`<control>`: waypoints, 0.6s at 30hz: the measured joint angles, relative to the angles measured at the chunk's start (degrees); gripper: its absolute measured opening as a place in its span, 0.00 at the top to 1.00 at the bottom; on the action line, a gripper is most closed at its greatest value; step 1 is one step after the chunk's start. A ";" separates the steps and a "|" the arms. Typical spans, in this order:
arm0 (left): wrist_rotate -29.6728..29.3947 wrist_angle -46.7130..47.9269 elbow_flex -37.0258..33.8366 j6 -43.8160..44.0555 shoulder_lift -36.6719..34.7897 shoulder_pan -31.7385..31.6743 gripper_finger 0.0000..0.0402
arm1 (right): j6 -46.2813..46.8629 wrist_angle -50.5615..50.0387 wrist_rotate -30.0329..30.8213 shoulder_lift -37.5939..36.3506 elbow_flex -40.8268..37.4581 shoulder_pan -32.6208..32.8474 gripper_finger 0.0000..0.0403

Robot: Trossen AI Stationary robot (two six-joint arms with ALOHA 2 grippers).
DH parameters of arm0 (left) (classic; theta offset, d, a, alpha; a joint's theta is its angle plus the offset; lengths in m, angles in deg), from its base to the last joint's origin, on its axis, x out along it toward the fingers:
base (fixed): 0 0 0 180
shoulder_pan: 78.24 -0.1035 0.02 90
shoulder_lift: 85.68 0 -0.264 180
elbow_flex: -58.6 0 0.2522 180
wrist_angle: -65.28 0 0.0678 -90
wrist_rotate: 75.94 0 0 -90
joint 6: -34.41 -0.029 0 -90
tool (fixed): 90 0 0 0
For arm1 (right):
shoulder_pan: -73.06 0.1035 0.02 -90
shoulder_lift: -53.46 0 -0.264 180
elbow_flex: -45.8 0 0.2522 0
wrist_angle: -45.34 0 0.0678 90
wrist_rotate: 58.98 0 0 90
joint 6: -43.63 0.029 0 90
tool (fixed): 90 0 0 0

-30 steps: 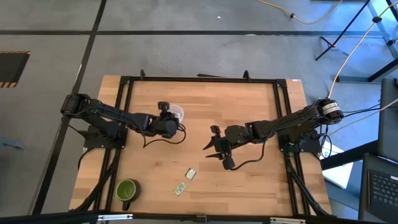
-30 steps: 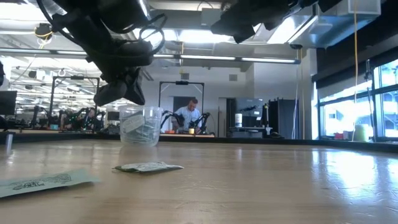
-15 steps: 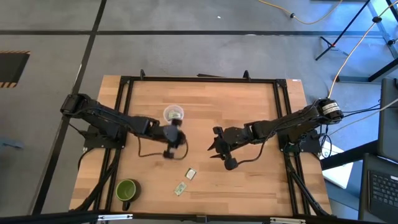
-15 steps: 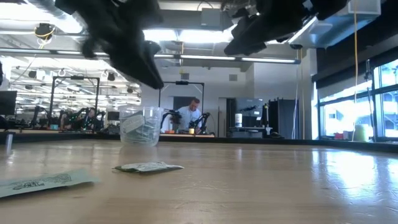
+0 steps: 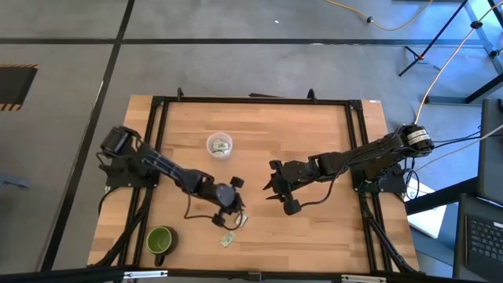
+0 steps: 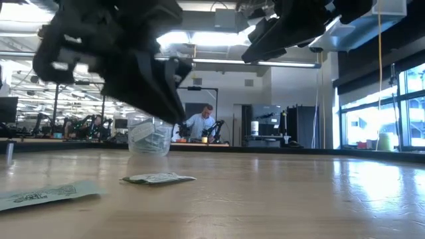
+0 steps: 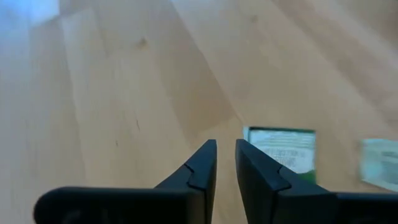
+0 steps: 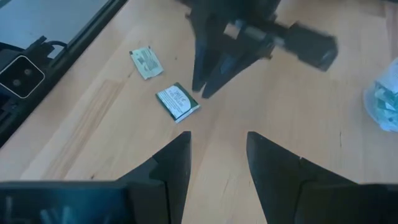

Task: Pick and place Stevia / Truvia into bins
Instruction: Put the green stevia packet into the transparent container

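Near the bench's front middle we see the left tool (image 5: 233,214) reaching down over a green and white sachet (image 5: 241,219), its two dark fingers (image 7: 198,171) standing close with a thin gap between them and nothing pinched; in the left wrist view the sachet (image 7: 283,148) lies flat on the wood just beyond the tips, untouched. A second sachet (image 5: 227,238) lies nearer the front edge, close beside the first; the right wrist view shows both, the one (image 8: 178,101) by the left tool's tips and the other (image 8: 146,62) a little apart. The clear cup (image 5: 219,145) stands toward the back of the bench (image 5: 314,134), well apart from the left tool, with green and white sachets inside; the low view shows it (image 6: 150,136) upright behind the left arm. The right tool (image 5: 279,193) hangs over the middle of the bench, its fingers (image 8: 168,165) spread and empty. A green mug (image 5: 160,240) sits at the front left corner
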 joint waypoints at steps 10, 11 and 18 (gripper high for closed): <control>-1.58 1.75 1.44 4.67 5.55 1.72 0.76 | 0.09 -0.42 0.00 0.00 0.00 0.00 0.61; -0.75 1.72 1.44 5.63 5.55 1.71 0.75 | 0.10 -0.42 0.00 0.00 0.00 -0.01 0.61; -0.80 1.72 1.44 7.01 5.55 1.65 0.77 | 0.10 -0.45 0.00 0.00 0.00 -0.02 0.61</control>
